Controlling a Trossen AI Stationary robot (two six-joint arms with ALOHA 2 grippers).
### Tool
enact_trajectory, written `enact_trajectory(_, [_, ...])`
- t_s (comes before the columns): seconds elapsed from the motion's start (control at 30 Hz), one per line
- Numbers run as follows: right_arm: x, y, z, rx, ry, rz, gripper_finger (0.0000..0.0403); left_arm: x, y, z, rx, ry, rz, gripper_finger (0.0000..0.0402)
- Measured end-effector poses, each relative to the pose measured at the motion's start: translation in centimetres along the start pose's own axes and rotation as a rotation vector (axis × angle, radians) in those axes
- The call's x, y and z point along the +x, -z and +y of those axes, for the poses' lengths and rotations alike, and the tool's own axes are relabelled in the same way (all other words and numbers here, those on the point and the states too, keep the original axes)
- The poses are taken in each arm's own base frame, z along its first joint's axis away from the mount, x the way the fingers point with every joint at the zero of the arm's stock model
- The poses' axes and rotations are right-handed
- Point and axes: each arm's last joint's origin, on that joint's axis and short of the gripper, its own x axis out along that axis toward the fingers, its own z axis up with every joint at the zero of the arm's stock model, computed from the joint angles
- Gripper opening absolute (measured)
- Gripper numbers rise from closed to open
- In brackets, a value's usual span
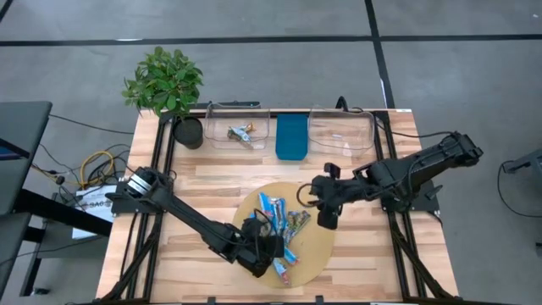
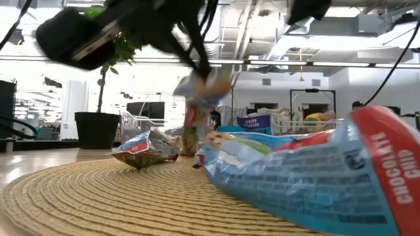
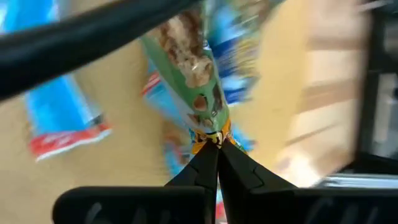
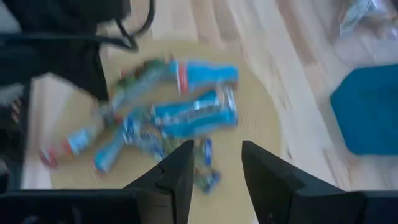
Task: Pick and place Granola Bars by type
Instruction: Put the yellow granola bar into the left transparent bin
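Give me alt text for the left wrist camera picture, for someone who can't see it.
The left hand is shut on the end of a green-wrapped granola bar, which sticks out in front of its closed fingers. Behind it, blurred, lie blue-wrapped bars on a tan round mat, with the wooden table beyond.

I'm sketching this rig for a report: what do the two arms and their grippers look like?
Both arms are dark, nearly black, built of jointed tubular links with bulkier housings at the joints. Black cables loop beside the left gripper and the right gripper. Each gripper ends in two flat, dark, wedge-shaped fingers tapering towards the tips. No markings are readable.
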Motion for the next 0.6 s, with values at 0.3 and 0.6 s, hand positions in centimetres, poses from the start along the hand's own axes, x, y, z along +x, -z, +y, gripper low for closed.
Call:
enact_trajectory(0.3, [-2.2, -1.5, -3.4, 0.169, -0.017, -0.126, 0.0126, -4.9, -2.2, -2.2, 0.103, 0.19, -0.229, 0.0])
enact_trajectory(0.6, [-3.0, -1.9, -4.6, 0.212, -0.019, -0.174, 0.0126, -6.2, -9.1, -2.7, 0.195, 0.021, -0.411, 0.0])
